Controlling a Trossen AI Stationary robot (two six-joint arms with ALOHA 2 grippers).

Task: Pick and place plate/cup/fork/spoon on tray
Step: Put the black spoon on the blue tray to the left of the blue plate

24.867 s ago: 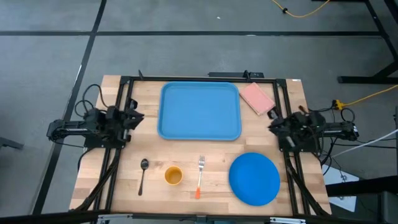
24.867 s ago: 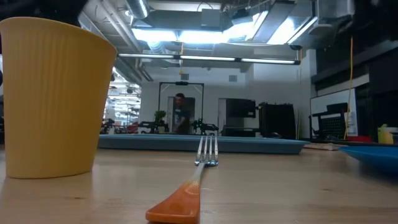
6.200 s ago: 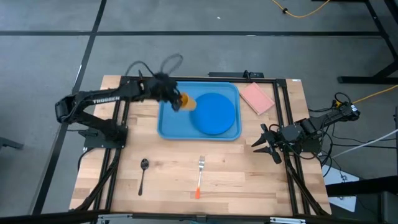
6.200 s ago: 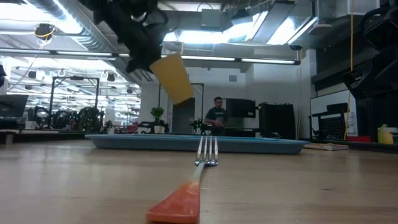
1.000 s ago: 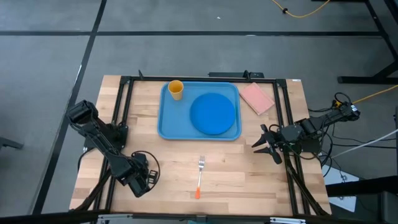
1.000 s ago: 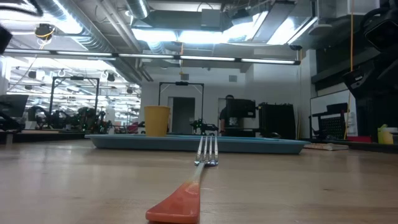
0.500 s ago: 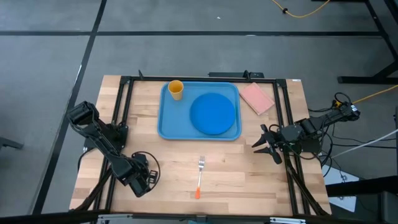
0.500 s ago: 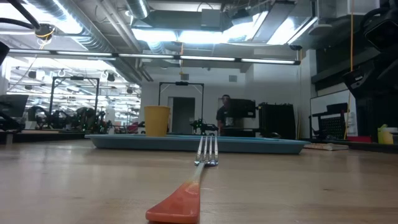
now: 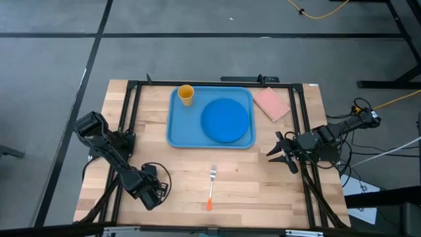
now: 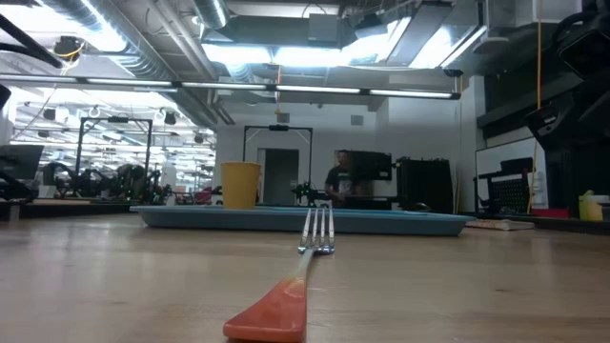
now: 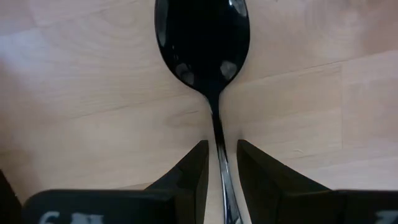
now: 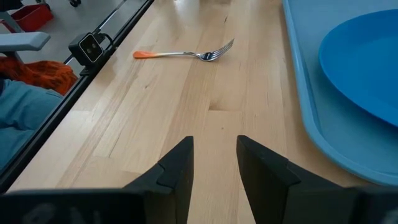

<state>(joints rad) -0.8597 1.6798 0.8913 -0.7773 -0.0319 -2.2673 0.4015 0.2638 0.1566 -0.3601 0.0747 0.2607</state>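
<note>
While the left gripper (image 11: 220, 180) sits low over the near left part of the table (image 9: 263, 187), its two fingers (image 11: 188, 177) straddle the thin handle of the spoon (image 11: 205, 46), which lies flat on the wood with its dark bowl pointing away from the wrist; the jaws stand slightly apart on either side of the handle, close to it, and whether they actually press it cannot be told. To the right of that, near the table's front middle, the fork (image 9: 211, 186) lies flat, orange handle toward the front edge and tines toward the tray (image 9: 176, 128). At the right side of the table the right gripper (image 9: 277, 153) waits above the wood with its jaws spread and nothing between them, pointing toward the middle. Farther back, the tray lies flat and carries the plate (image 9: 225, 120) in its right half and the cup (image 9: 186, 95) upright in its far left corner. Just beside the tray's far right corner lies a pink pad (image 9: 271, 104).
</note>
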